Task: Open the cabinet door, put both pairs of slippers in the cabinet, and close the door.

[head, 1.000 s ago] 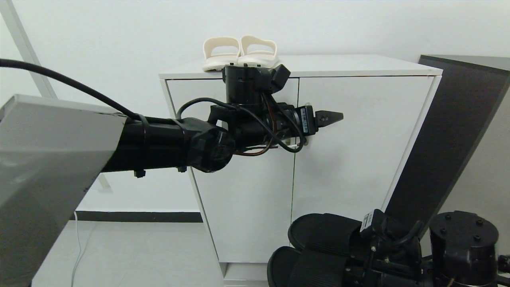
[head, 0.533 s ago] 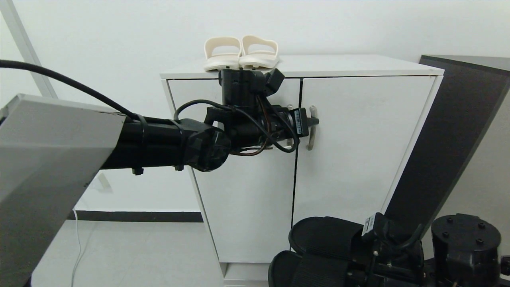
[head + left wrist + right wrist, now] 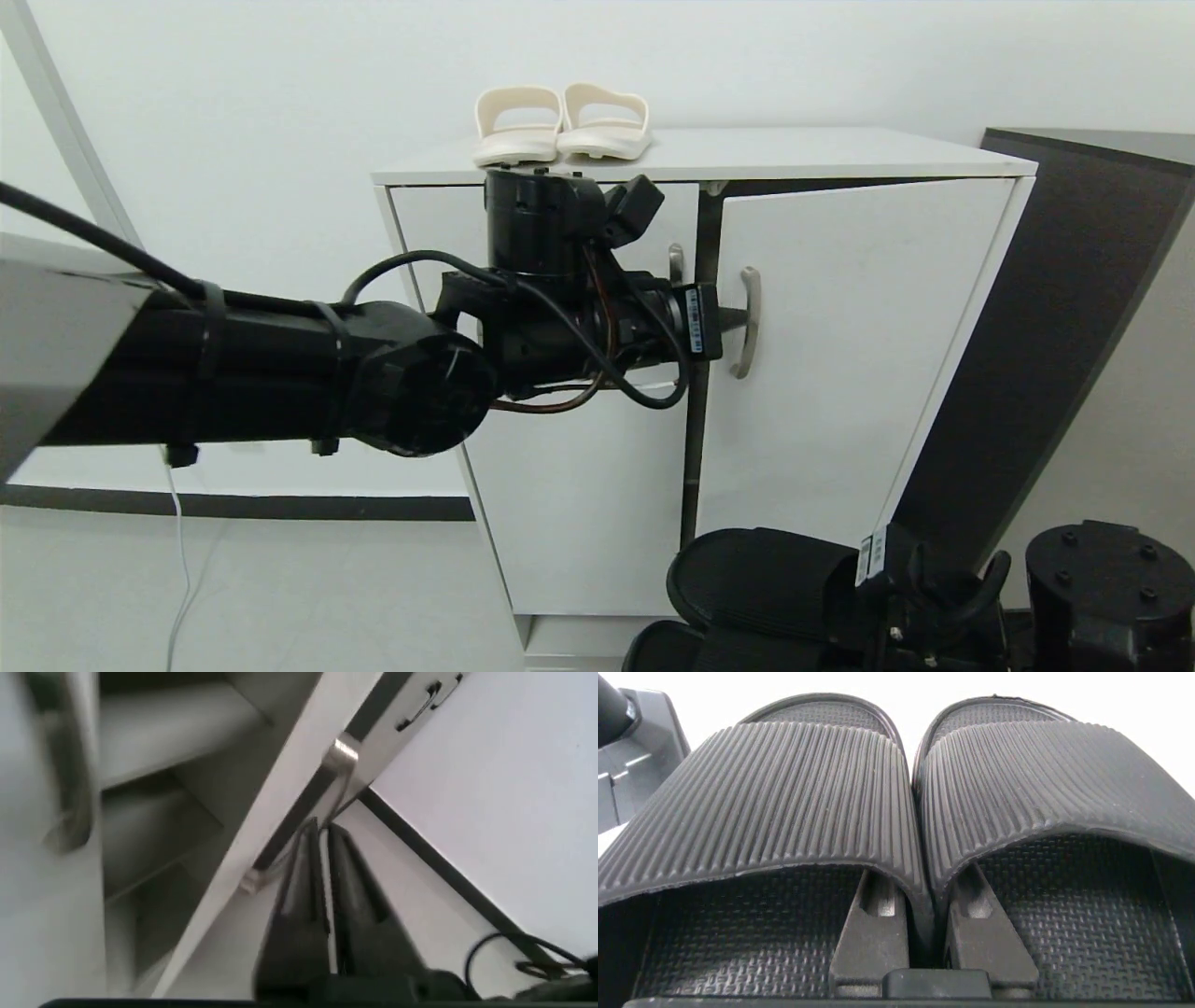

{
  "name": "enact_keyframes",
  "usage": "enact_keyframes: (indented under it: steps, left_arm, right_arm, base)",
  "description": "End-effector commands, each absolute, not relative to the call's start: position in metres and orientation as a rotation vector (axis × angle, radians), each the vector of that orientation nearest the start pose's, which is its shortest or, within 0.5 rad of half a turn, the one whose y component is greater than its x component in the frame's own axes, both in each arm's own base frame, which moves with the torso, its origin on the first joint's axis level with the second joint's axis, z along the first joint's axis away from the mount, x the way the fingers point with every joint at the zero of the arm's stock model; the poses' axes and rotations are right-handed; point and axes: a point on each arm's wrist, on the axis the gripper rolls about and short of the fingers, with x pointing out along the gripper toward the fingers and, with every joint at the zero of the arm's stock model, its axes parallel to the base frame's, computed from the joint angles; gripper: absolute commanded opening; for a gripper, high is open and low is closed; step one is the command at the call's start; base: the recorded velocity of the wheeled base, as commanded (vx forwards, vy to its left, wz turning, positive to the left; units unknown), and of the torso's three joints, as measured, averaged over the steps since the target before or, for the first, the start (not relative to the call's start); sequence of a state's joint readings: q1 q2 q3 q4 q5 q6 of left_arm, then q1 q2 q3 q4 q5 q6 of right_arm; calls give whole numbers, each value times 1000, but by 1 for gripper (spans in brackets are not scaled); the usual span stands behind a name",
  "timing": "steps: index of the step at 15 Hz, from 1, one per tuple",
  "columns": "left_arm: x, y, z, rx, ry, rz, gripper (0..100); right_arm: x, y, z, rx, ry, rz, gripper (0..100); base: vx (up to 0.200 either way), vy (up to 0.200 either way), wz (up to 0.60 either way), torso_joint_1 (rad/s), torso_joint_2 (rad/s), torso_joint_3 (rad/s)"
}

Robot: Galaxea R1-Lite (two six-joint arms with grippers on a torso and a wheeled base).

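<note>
My left claw [image 3: 738,319] pinches the door handle [image 3: 750,297], door [image 3: 840,355] ajar; right claw [image 3: 924,938] clamps black slippers [image 3: 803,793], 5 o'clock from cabinet [image 3: 794,149].

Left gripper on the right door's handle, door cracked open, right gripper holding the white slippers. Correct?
Not quite. The right gripper holds the black slippers, as the right wrist view shows; the white slippers sit on the cabinet top in the head view. The rest stands: the left gripper grips the handle of the right door, which is cracked open.
</note>
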State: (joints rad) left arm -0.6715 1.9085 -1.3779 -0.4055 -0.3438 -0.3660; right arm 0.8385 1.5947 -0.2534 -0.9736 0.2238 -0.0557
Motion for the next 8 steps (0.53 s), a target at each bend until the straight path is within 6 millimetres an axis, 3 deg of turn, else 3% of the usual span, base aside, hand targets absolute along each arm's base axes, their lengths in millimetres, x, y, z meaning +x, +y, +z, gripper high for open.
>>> enact_keyframes:
  steps: [1,3,8]
  left_arm:
    - [275,-237,264,-316,283,-1005,0]
    - [268,-230,269,-317,271,-1004,0]
    - [302,-217,261,-331,273,-924,0]
  right_arm:
    - [139,164,111,-167,335,1066,0]
    - [138,165,111,-168,333,1074,0]
    - [137,166,110,-169,338,1081,0]
  base:
    - [0,0,0,0,0,0]
    - [0,0,0,0,0,0]
    - [0,0,0,0,0,0]
